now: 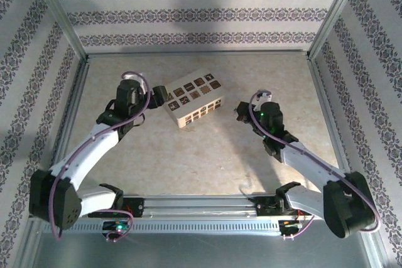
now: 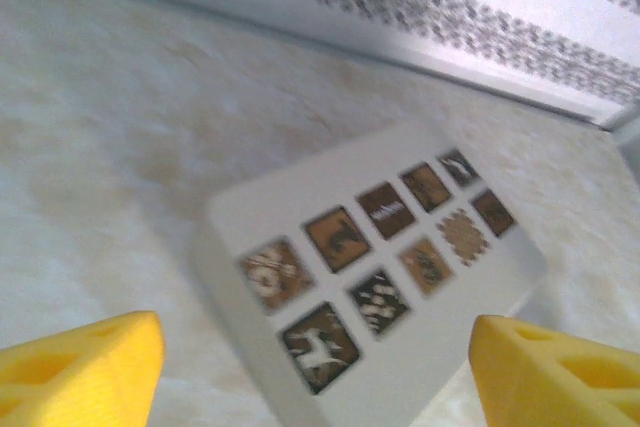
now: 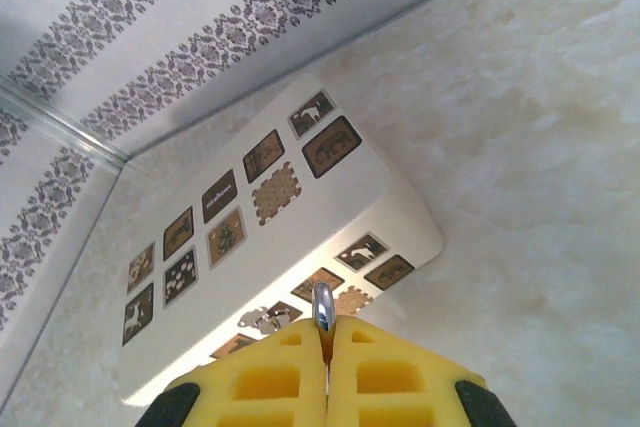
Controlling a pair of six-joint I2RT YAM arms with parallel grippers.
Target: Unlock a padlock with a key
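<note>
The right gripper (image 3: 325, 339) clenched a small metal key (image 3: 322, 305) between its closed fingers, tip toward the near side of a white tiled box (image 3: 380, 197) at the middle of the table (image 1: 220, 155), while the left gripper (image 2: 315, 372) hung to the left of that box, jaws spread and empty.

White box (image 1: 191, 101) lying flat on table (image 1: 251, 155), mid-far, slightly left of centre, turned at an angle to the walls. Two rows of brown picture tiles (image 1: 188, 90) on its top face, and more tiles on its near long side. One top tile is pale with a scalloped edge (image 3: 273, 194). The table surface is beige and marbled. White wallpaper (image 1: 201, 10) with dark floral bands on the far, left and right walls. Silver frame posts (image 1: 330, 17) at the far corners. Metal rail (image 1: 201, 208) along the near edge.
</note>
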